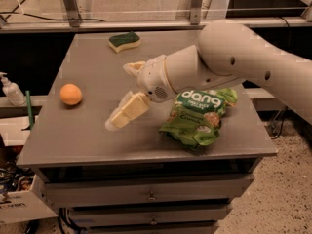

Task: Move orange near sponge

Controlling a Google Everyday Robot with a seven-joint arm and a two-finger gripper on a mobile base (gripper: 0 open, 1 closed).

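The small round orange (71, 94) sits on the grey table (87, 140) near its left edge. The sponge (124, 41), dark green on top with a yellow body, lies at the table's far edge, left of centre. My gripper (119, 96) hovers over the middle of the table, right of the orange and a short gap away from it. It is open and empty, with one cream finger (127, 111) pointing down-left and the other (134, 67) above it. The white arm reaches in from the right.
A green "dang" snack bag (200, 115) lies on the table's right half, just right of the gripper and under the arm. A white bottle (10, 88) stands off the table to the left. Drawers sit below the tabletop.
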